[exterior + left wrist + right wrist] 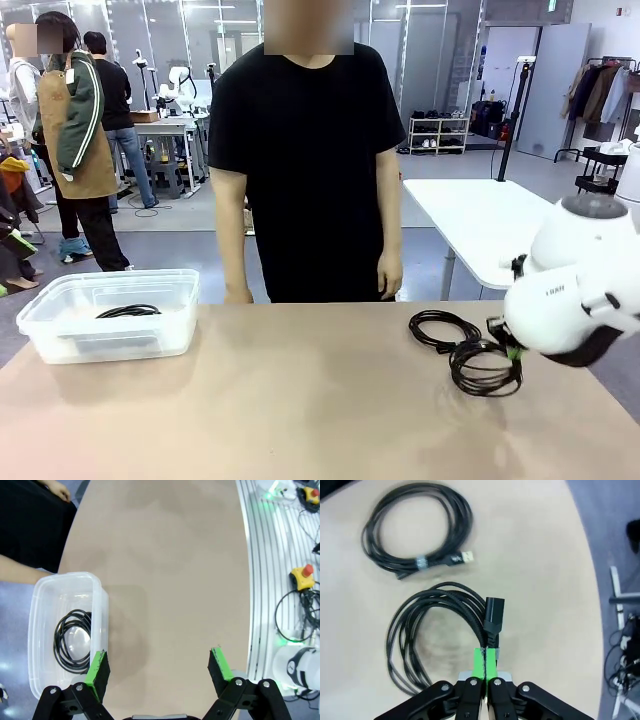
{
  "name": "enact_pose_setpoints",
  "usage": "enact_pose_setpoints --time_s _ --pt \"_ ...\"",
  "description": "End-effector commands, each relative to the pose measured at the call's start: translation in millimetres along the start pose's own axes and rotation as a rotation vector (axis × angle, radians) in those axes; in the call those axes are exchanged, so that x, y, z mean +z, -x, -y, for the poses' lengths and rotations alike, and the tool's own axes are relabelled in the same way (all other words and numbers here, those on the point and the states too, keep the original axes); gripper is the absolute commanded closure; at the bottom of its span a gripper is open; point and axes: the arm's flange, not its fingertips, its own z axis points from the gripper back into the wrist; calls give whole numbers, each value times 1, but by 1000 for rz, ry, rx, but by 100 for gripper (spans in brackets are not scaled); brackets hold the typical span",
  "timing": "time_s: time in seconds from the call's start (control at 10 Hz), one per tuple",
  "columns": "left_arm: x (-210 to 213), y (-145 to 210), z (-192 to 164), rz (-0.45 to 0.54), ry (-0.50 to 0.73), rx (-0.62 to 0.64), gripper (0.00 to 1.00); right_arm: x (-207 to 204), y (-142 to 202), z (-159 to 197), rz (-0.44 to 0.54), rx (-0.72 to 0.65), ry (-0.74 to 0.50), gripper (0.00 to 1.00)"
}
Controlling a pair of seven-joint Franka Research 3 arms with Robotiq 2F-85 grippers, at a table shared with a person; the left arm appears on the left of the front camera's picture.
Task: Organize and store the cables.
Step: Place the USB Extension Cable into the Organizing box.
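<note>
One black cable lies on the tan table [300, 400] at the right, and another is held just above it. My right gripper [485, 662] is shut on the nearer cable [427, 630], pinching its strands just below a black plug [493, 615]. From the front, that gripper [513, 352] sits at the right edge of this coil [485, 368]. The other cable [415, 525], bound by a small tie, lies just beyond it [443, 328]. A third cable [72, 640] lies coiled in the clear plastic bin [37, 630]. My left gripper [160, 667] hangs open over bare table beside the bin.
The clear bin [110, 315] stands at the table's far left. A person in black stands at the far edge, hands [388, 275] hanging down at the sides. A white table [480, 220] stands behind at the right.
</note>
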Motion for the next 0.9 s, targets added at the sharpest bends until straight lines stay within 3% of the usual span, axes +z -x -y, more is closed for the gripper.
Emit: enact_pose_setpoints --time_s 0.0,0.4,0.8 --pt "2 -1 -4 -14 -5 -3 0 40 -17 -9 24 72 -48 100" --pt "2 -1 -4 -14 -5 -3 0 56 -33 -67 40 158 -147 100" --pt "2 -1 -4 -14 -5 -3 0 56 -29 -75 43 158 -149 100"
